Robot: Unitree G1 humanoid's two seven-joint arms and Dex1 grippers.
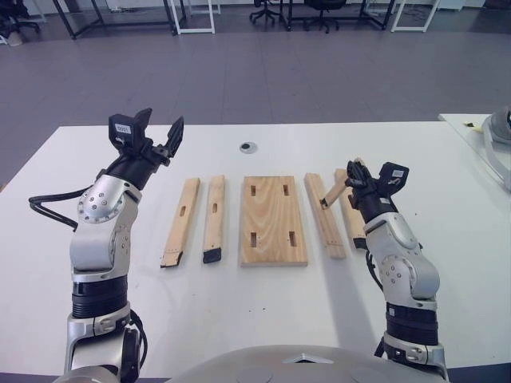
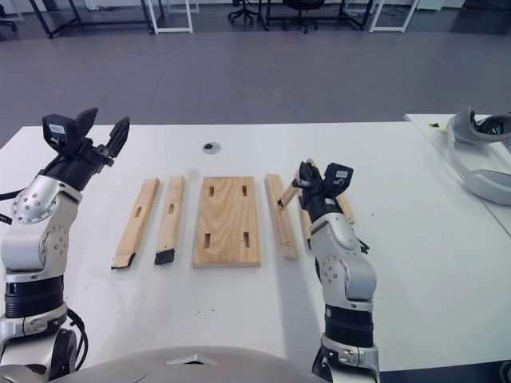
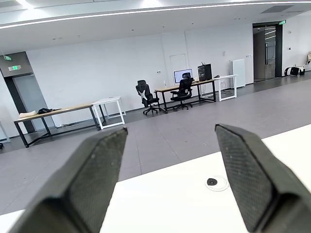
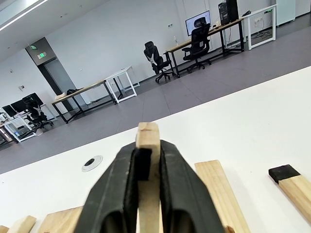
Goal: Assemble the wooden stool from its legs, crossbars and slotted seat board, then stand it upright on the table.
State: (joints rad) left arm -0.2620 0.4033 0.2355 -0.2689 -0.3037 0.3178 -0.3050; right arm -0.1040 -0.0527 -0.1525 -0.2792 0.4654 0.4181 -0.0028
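Right claw [image 1: 350,177] clamped on one end of a short crossbar [image 1: 334,192]. The free end angles down toward the slotted leg [image 1: 325,215] just right of the seat board [image 1: 273,220], which lies flat on the tabletop [image 1: 455,263]. Left claw [image 1: 156,128] spread wide, empty, raised near the left-hand legs [image 1: 181,221]. Good practice: square the crossbar end with the leg's slot before pressing; an unsteadied leg will probably slide.

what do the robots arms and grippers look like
The left arm and right arm are silver-grey with black joint bands. The left gripper and right gripper are black, with wedge-shaped fingers. The left carries a white label; a black cable loops beside that arm.
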